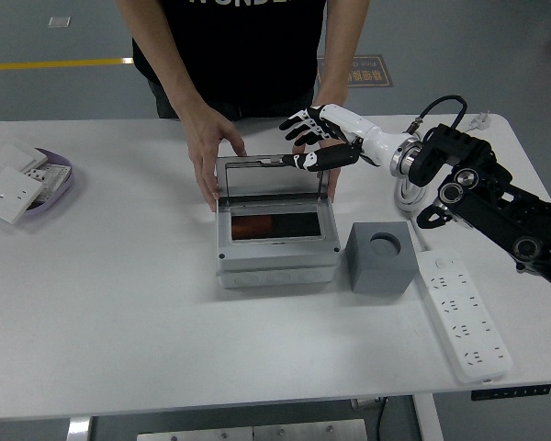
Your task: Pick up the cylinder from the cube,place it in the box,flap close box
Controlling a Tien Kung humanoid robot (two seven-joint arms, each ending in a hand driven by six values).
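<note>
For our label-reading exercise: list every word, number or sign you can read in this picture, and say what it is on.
Shirt: white letters at the picture's top edge, cut off, not readable.
Floor sign: dark red with pale print, too small and blurred to read.
Power strip, wall switches, box, cube: no readable text.

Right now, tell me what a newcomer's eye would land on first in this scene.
First, the robot's right hand, fingers spread, at the top edge of the upright lid of the grey box at the table's centre, with a brown cylinder lying inside. Next, a person's hands steady the box from the far side. A grey cube with an empty round hole stands just right of the box.
</note>
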